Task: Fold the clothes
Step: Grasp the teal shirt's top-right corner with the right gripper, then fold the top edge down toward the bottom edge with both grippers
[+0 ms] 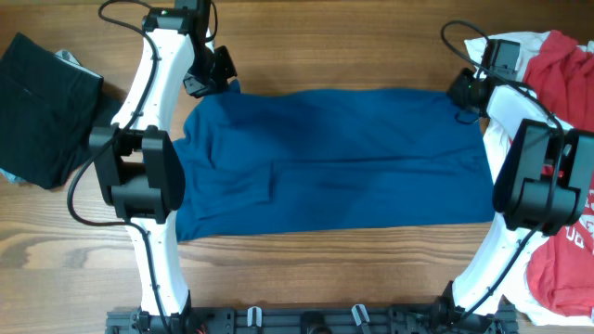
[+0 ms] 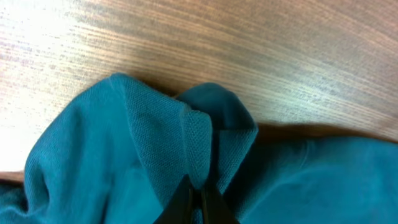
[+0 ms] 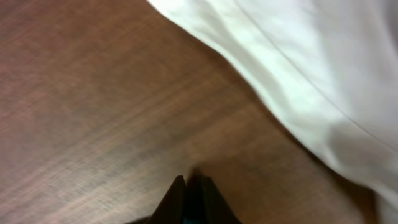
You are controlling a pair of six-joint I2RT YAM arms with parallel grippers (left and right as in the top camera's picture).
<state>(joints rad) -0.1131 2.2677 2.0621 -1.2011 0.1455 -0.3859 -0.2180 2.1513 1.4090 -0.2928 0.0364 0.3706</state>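
Left gripper [image 2: 199, 202]: jaws pinched together on a raised fold of the dark blue shirt [image 1: 334, 162], at its far left corner; cloth bunches up around the tips

Right gripper [image 3: 189, 193]: jaws closed tight at the shirt's far right corner; no blue cloth shows ahead of the tips, so cannot tell whether it has caught any

Shirt lies spread flat across the middle of the table [image 3: 93, 93], between the two arms. White garment [image 3: 311, 81] lies just beside the right gripper, red garment [image 1: 566, 65] beyond it, black garment [image 1: 46, 102] well off to the left

Risks, as I judge them: if the right jaws closed on nothing, lifting raises one corner only and the shirt drags askew. The white garment sits close enough to snag. The left pinch holds a bunch, which may slip or fold unevenly

Overhead gives the shirt's full spread and both arms' places; only the wrist views show the fingertips and what sits between them
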